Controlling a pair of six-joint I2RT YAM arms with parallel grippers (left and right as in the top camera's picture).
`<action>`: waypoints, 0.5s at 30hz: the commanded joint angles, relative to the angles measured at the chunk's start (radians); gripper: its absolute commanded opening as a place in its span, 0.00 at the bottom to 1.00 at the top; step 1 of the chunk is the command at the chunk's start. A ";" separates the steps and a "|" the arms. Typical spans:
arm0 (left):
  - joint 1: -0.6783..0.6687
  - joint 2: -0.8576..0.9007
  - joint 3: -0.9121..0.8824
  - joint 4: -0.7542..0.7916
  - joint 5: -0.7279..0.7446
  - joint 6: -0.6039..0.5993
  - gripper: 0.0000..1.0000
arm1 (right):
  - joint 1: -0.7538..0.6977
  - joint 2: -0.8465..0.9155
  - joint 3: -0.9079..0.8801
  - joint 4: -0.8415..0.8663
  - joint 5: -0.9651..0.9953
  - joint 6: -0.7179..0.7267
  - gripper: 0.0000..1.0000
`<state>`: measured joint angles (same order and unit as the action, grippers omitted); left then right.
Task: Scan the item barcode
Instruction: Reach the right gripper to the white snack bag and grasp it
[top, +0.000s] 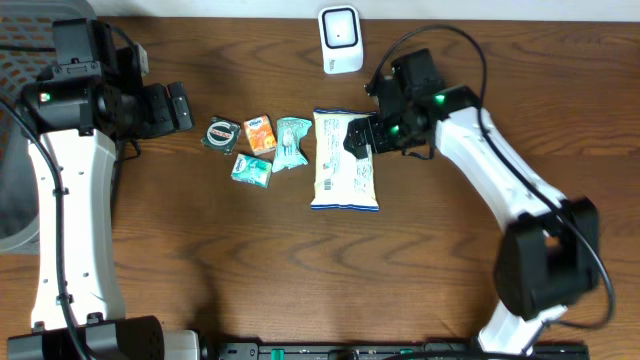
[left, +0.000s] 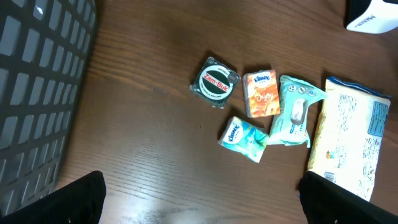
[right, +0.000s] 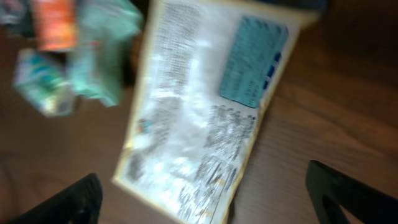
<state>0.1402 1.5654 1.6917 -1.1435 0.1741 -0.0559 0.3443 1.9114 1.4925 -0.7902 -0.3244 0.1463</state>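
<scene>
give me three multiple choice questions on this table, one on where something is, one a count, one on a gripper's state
1. Where does the white scanner stand relative to the large snack bag in the overhead view?
A) on top of it
B) beyond its top edge
C) below its bottom edge

2. How many small items lie left of the large snack bag?
A) two
B) four
C) six

3. How is the right gripper?
A) shut on the scanner
B) shut on the bag
C) open over the bag

Answers:
1 B, the scanner sits past the bag's top edge, apart from it.
2 B, square dark green pack, orange pack, teal wipes pack, small teal pack.
3 C, its fingers stand wide apart in the right wrist view, with the bag between them.
</scene>
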 joint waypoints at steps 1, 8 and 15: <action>0.000 0.003 -0.003 0.000 -0.002 -0.009 0.98 | -0.024 0.100 0.015 0.028 -0.082 0.097 0.91; 0.000 0.003 -0.003 0.000 -0.002 -0.009 0.98 | -0.021 0.221 0.015 0.042 -0.169 0.132 0.72; 0.000 0.003 -0.003 0.000 -0.002 -0.009 0.98 | 0.018 0.327 0.015 0.080 -0.180 0.138 0.01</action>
<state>0.1402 1.5654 1.6917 -1.1431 0.1741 -0.0563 0.3386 2.1658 1.5093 -0.7116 -0.5041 0.2737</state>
